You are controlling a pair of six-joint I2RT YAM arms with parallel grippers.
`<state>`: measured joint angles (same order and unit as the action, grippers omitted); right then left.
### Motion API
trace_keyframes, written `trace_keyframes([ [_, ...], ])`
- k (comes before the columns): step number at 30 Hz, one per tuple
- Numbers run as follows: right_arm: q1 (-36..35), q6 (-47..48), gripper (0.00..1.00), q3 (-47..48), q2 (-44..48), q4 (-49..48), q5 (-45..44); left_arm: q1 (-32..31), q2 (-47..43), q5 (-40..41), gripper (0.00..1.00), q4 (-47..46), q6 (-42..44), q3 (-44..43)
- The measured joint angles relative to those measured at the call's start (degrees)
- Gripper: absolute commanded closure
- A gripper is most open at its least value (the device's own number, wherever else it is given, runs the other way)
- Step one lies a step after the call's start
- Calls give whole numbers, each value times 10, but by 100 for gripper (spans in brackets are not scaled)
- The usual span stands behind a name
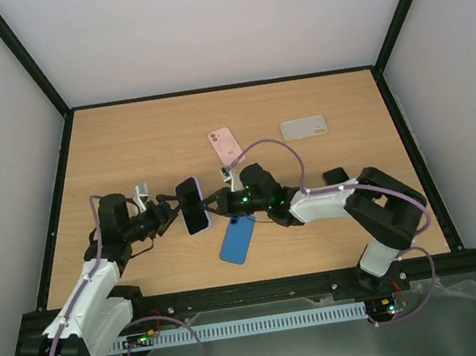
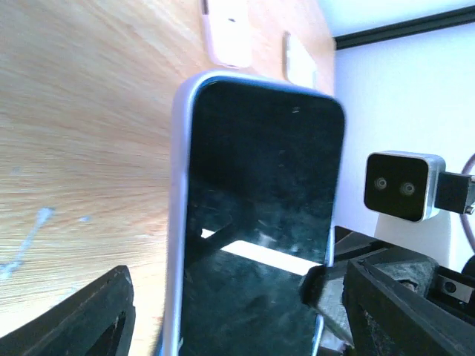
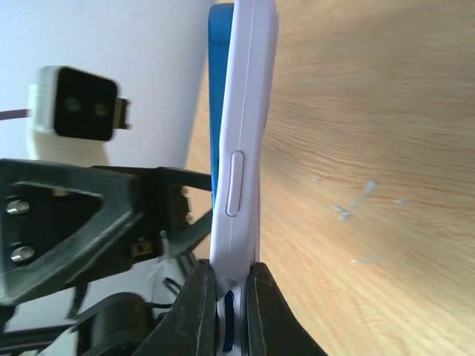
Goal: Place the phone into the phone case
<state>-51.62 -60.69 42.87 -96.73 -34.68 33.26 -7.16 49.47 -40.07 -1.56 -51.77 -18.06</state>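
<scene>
1. The black-screened phone with a pale lilac frame is held up off the light wooden tabletop, between the two arms near the middle of the top view.
2. The right fingers pinch the phone across its two flat faces at one long edge. In the right wrist view it stands edge-on between them with its long side button showing.
3. The left fingers are spread wide at the phone's other long edge. In the left wrist view, a right finger touches a long edge of the frame, while a strip of tabletop shows between a left finger and the opposite edge.
4. The phone's screen faces the left wrist camera and reflects a bright patch.
5. The blue rectangular phone case lies flat on the tabletop, just nearer the arm bases than the phone and below the right fingers in the top view.
6. A pink rectangular phone-shaped item lies farther back on the tabletop, and a grey translucent rectangular case lies to its right, well apart from the phone.
7. A small black block sits beside the right arm.
</scene>
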Motion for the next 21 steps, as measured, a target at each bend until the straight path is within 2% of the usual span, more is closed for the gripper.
trace_keyframes([
  [4,0,2,98,-14,65,-10,1,1,-31,-36,24,-7,-22,-7],
  [7,0,0,98,-23,105,-28,2,1,-49,-65,28,-22,-45,-7],
  [13,0,-35,98,-40,122,-97,18,1,-92,-112,47,-93,-102,-7],
  [17,0,-72,97,-56,117,-145,32,1,-106,-125,68,-124,-122,-5],
  [21,0,-99,94,-63,111,-175,40,1,-108,-132,79,-153,-142,10],
])
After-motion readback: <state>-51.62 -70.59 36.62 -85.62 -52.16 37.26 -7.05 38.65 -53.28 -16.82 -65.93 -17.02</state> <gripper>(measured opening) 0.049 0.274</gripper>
